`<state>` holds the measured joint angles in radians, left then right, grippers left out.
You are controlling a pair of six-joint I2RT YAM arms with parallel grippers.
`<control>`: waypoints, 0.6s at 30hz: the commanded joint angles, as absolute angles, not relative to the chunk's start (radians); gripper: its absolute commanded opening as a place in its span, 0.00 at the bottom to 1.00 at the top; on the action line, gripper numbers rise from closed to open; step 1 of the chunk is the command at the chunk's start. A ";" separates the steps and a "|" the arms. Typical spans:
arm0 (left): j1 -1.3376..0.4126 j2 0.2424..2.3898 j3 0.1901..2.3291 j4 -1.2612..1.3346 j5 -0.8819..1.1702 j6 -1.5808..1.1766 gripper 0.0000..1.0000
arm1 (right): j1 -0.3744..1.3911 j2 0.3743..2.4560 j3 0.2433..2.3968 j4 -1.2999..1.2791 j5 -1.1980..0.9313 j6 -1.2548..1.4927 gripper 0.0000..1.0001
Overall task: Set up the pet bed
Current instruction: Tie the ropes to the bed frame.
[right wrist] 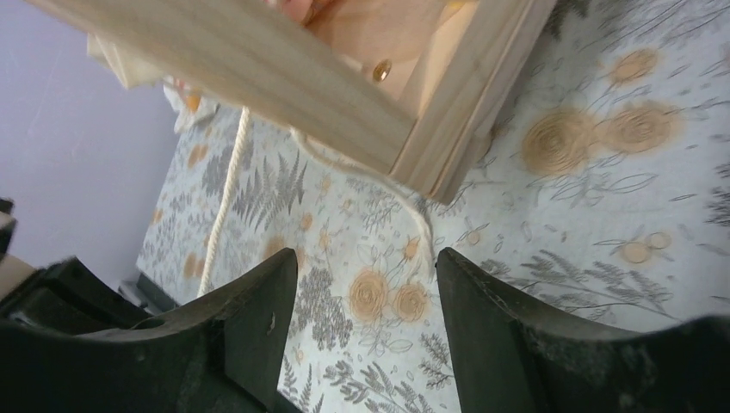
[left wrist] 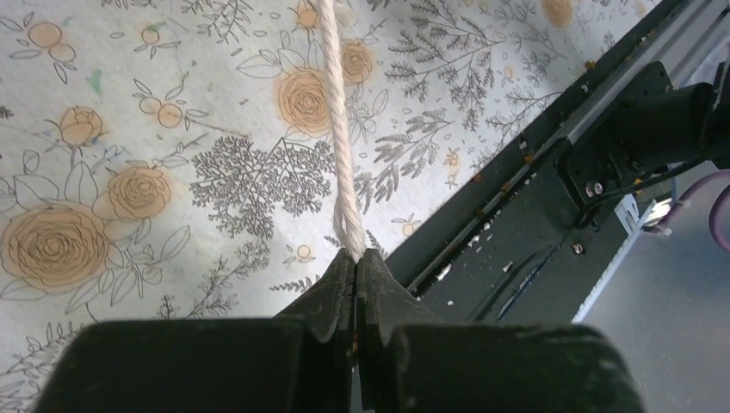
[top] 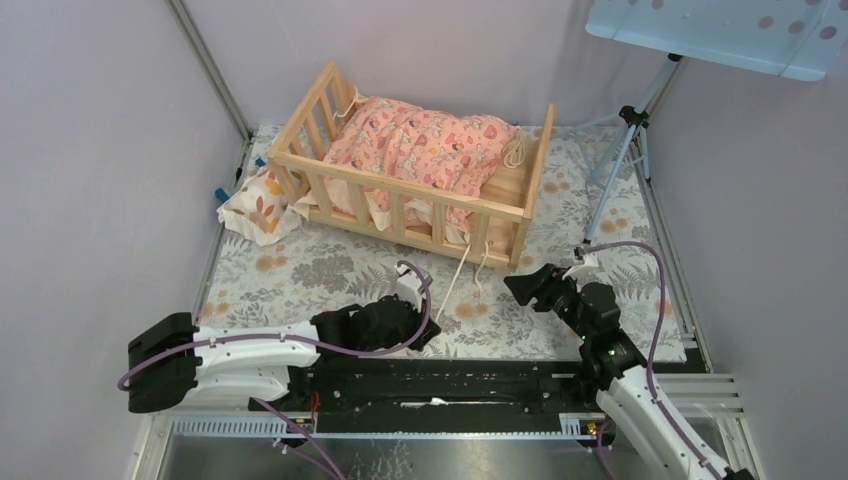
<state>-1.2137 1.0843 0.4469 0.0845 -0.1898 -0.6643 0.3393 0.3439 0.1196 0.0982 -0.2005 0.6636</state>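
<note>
Although the pale floral-printed table cover fills most of the overhead view, the task's thing is the large light-wood slatted pet bed, which is set toward the table's far edge, near the middle. A pink patterned ruffled cushion is laid inside it, and a small cream pillow with orange leaves is seen just beside its left end. The right gripper is held partly open with nothing between its jaws, aimed at the bed's near right corner post. The left gripper is clamped tight on the end of a white twisted cotton cord running toward the bed.

The step is judged to be gathering the hanging cords. It is best done if the held cord is drawn gently, so the bed is not dragged, and the second pale cord is pinched clear of the post. The pinch is shown only by the left wrist view, the second cord's curve beside the post both by the right wrist view and from overhead, and the cushion and pillow only from overhead.
</note>
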 commanded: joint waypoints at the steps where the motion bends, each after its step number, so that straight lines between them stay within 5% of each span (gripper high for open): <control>1: -1.239 1.018 0.437 0.038 -0.198 -0.698 0.00 | 0.461 0.449 0.086 0.302 -0.114 0.643 0.67; 9: -1.243 1.019 0.430 0.053 -0.225 -0.716 0.00 | 0.784 0.721 0.025 0.623 0.252 0.587 0.67; 18: -1.243 1.083 0.451 0.124 -0.259 -0.714 0.00 | 0.831 1.154 0.029 1.171 0.419 0.461 0.72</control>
<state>-1.2388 1.0664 0.4316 0.0502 -0.2264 -0.7090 0.8169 1.0397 0.0242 0.8234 0.2726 0.5579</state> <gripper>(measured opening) 0.011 0.711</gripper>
